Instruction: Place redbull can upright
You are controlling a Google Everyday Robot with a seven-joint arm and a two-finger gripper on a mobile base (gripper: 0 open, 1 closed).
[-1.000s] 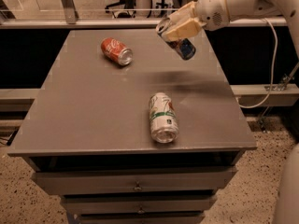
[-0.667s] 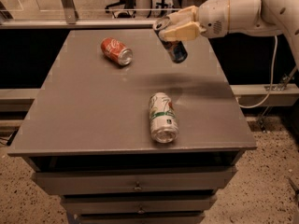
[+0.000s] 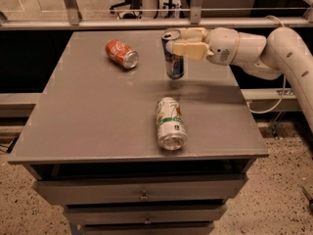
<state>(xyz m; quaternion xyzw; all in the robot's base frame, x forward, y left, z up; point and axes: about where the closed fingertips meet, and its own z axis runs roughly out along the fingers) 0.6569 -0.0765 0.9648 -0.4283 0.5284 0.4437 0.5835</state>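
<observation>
The redbull can (image 3: pixel 174 58) is slim, blue and silver, and hangs nearly upright just above the grey table top (image 3: pixel 98 111), right of its middle toward the back. My gripper (image 3: pixel 179 42) reaches in from the right on the white arm (image 3: pixel 254 50) and is shut on the can's upper part, its tan fingers (image 3: pixel 188 49) around the top. The can's bottom is close over the table; I cannot tell if it touches.
A red cola can (image 3: pixel 122 53) lies on its side at the back left. A wider white-and-green can (image 3: pixel 170 123) lies on its side near the front, below the held can. The table has drawers (image 3: pixel 142 192) in front; a railing (image 3: pixel 146 21) runs behind.
The gripper has moved left and down with the redbull can. The can has turned from tilted to nearly upright and is now low over the table.
</observation>
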